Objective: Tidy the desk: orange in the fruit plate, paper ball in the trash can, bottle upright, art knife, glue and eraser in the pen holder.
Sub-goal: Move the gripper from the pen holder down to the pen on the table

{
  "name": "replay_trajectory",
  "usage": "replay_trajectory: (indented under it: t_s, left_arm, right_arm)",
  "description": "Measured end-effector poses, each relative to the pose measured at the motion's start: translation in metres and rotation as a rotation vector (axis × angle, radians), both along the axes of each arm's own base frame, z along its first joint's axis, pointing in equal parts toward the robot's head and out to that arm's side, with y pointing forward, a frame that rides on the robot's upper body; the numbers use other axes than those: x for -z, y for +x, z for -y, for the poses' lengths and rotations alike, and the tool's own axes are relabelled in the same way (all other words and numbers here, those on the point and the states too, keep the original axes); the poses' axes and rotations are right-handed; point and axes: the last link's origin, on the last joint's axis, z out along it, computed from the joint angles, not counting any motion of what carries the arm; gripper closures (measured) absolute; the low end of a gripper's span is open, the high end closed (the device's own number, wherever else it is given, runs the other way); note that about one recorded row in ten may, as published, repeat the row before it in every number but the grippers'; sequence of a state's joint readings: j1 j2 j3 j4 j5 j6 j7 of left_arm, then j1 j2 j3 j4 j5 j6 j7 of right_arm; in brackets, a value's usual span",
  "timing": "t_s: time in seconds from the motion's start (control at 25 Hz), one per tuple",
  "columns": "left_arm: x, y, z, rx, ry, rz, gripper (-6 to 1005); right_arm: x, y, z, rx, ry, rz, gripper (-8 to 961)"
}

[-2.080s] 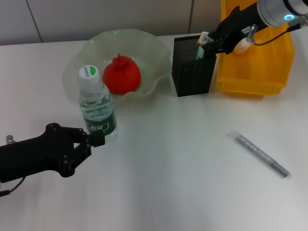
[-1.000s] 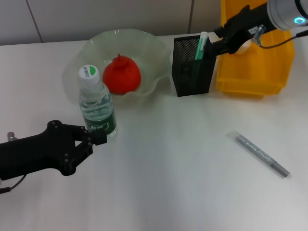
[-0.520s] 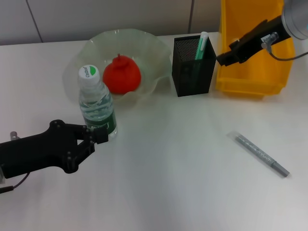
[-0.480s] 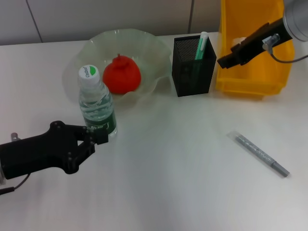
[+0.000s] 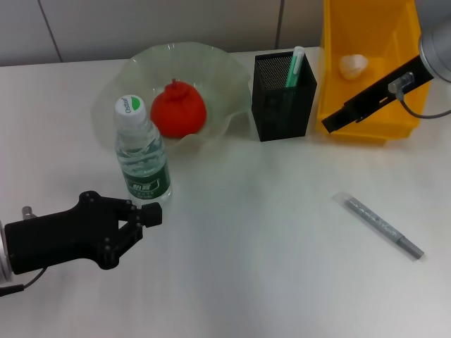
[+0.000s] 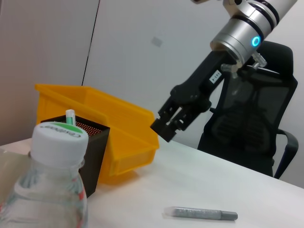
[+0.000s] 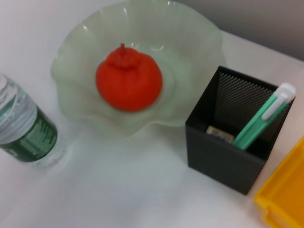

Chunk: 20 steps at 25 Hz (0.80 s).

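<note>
Mostly done: orange [image 5: 178, 109] in plate [image 5: 141, 63], bottle [image 5: 144, 159] upright, paper ball [image 5: 353, 65] in yellow bin [image 5: 366, 120], green knife [image 5: 294, 66] and an eraser [image 7: 219, 134] in holder [image 5: 283, 98]. What looks left is the grey glue stick [image 5: 378, 224], flat on the desk [image 5: 268, 246] toward the right. Likely light, rigid, slick and prone to roll; pinch it mid-length, across its width. Right gripper [image 5: 337, 122] hangs before the bin, fingers half open, empty. Left gripper [image 5: 138, 222] sits just in front of the bottle, shut, empty

Head overhead, wrists nearer, sharing pen holder [image 5: 283, 97]
</note>
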<state>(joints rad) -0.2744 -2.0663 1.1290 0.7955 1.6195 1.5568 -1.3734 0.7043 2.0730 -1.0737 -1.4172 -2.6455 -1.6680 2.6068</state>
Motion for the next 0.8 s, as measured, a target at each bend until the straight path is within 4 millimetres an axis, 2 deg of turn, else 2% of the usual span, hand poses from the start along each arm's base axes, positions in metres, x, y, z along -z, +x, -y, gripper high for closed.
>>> replay_trajectory:
  t_s: [0.52, 0.8]
  left_arm:
    - [0.004, -0.003, -0.003, -0.005, 0.021, -0.019, 994]
    - [0.000, 0.003, -0.003, 0.023, 0.035, 0.004, 994]
  right_arm:
    - [-0.004, 0.005, 0.011, 0.089, -0.063, -0.021, 500]
    - [-0.003, 0.004, 0.017, 0.123, -0.092, -0.016, 500]
